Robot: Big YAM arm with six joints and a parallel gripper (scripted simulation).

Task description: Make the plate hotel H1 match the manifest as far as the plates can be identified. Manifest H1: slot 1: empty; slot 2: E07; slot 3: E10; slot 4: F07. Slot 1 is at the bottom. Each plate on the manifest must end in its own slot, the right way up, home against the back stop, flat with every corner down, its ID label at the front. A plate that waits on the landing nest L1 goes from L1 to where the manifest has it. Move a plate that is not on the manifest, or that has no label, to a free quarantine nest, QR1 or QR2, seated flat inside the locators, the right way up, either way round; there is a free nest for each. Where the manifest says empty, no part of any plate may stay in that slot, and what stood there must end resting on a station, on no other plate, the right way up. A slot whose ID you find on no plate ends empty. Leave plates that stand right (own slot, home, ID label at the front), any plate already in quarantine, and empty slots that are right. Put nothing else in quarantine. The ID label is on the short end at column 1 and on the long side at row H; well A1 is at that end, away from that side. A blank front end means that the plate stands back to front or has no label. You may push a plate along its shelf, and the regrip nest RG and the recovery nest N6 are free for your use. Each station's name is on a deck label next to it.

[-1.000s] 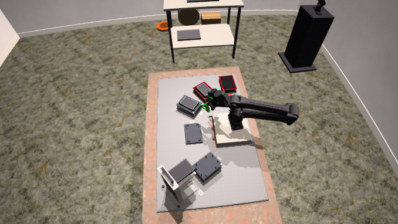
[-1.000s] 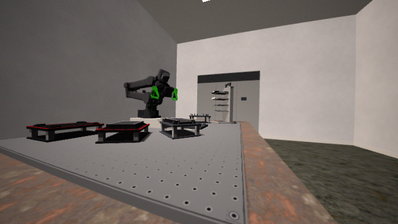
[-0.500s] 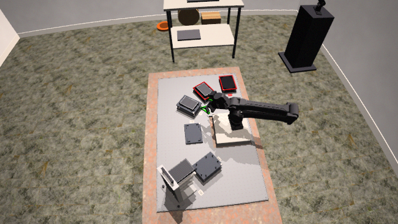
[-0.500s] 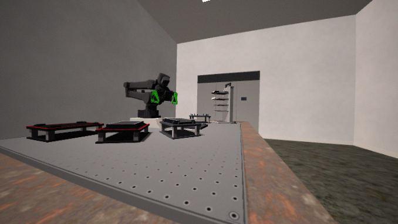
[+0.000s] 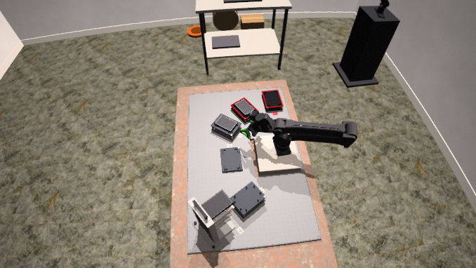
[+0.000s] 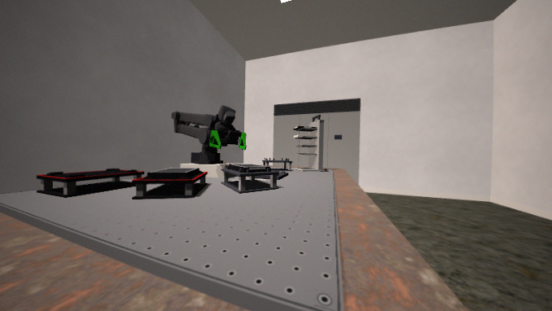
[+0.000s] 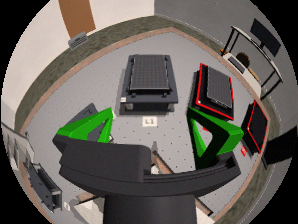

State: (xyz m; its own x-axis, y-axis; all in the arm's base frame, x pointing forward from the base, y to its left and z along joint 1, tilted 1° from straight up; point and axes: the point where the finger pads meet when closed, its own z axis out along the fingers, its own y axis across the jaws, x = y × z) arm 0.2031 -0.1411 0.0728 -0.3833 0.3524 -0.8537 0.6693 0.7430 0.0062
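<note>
My gripper (image 5: 246, 127) is open and empty. It hangs in the air above the deck, between the arm's base and a dark nest that carries a plate (image 5: 225, 124). In the wrist view this plate (image 7: 149, 78) lies straight ahead of the open green fingers, with a small deck label (image 7: 149, 121) in front of it. A red-rimmed nest just right of it holds another plate (image 7: 214, 90). A second red-rimmed nest (image 5: 272, 99) is empty. The plate hotel (image 5: 210, 214) stands at the deck's near left corner with a plate on its top shelf (image 5: 216, 204). Its lower shelves are too small to read.
An empty dark nest (image 5: 231, 159) lies mid-deck and another (image 5: 247, 201) sits beside the hotel. The arm's base stands on a pale block (image 5: 279, 158). Off the deck are a shelf table (image 5: 243, 35) and a black pedestal (image 5: 366, 45). The deck labels are too small to read.
</note>
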